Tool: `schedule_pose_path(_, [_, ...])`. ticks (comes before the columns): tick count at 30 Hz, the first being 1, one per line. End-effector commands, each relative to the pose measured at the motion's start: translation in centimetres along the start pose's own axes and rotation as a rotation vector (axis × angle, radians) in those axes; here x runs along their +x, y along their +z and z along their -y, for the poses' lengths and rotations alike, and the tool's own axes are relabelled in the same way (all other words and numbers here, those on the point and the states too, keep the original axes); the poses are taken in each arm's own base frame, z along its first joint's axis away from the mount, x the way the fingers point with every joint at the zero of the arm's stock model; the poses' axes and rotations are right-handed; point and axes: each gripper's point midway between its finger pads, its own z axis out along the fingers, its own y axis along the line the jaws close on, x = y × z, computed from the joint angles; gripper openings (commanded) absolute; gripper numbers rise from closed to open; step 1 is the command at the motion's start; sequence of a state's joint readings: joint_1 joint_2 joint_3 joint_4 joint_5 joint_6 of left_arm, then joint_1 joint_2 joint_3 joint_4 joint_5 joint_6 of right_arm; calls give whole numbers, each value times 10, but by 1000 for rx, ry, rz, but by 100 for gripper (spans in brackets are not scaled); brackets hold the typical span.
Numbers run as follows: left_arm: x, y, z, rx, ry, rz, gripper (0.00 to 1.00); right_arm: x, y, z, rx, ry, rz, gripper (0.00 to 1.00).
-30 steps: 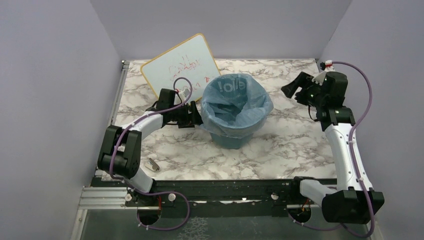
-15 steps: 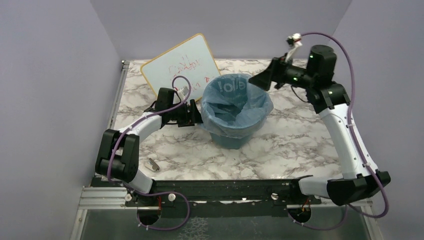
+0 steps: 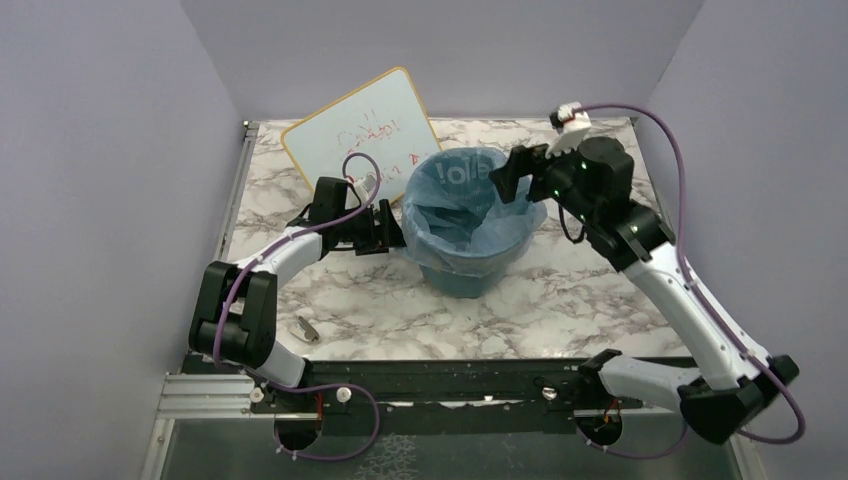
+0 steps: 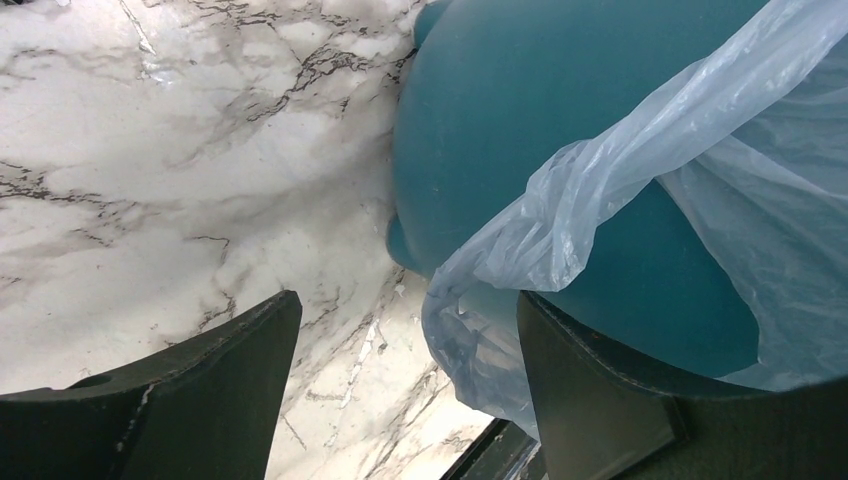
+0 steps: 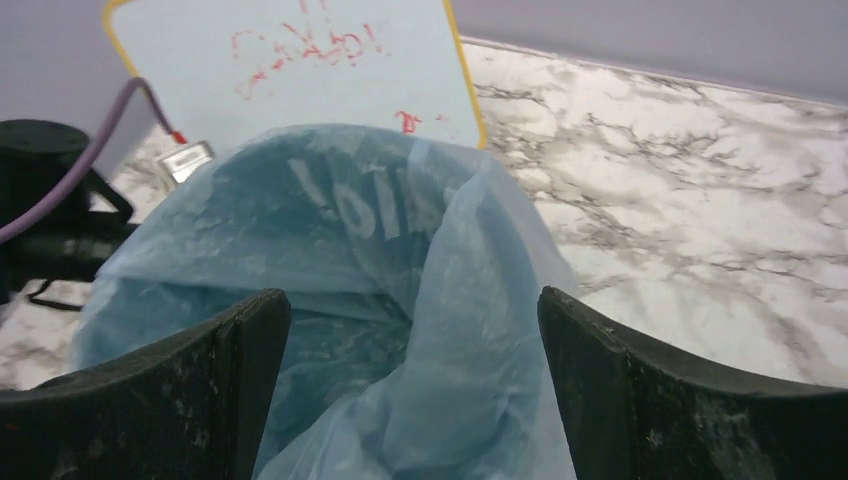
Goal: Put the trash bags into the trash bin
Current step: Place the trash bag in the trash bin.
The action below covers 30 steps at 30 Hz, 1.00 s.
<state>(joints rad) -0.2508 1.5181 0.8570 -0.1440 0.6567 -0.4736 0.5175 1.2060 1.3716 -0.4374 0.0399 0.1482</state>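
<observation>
The teal trash bin point(image 3: 466, 281) stands mid-table, and the pale-blue trash bag point(image 3: 455, 180) lines it, its edge folded out over the rim. My left gripper point(image 3: 388, 229) sits low against the bin's left side. In the left wrist view that gripper point(image 4: 410, 385) is open, and a hanging flap of the bag point(image 4: 545, 235) drops between the jaws close to the right finger point(image 4: 590, 395), beside the bin wall point(image 4: 520, 110). My right gripper point(image 3: 507, 178) hovers over the bin's right rim, open point(image 5: 415, 385), with a raised fold of bag point(image 5: 470, 300) between the jaws and untouched.
A yellow-framed whiteboard point(image 3: 360, 135) with red writing leans at the back left, just behind the bin, whiteboard point(image 5: 300, 70). A small grey object point(image 3: 307, 328) lies near the table's front left. Purple walls enclose the marble table point(image 3: 600, 270) on three sides.
My right arm swung in from the back right of the table to above the bin's right rim, and its jaws spread wider. The left gripper stayed by the bin's left side.
</observation>
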Motion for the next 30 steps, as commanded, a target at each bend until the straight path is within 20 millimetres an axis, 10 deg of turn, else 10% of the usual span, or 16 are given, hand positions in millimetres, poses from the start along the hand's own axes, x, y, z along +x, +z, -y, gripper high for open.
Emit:
schedule_pose_path(1, [-9, -5, 9, 17, 30, 40, 81, -54, -30, -40, -221, 113, 300, 100])
schedule_pose_path(10, [-13, -5, 11, 15, 39, 43, 81, 21, 34, -43, -136, 142, -274, 100])
schedule_pose_path(30, [-15, -5, 9, 2, 37, 42, 82, 131, 65, -60, 34, -277, -664, 100])
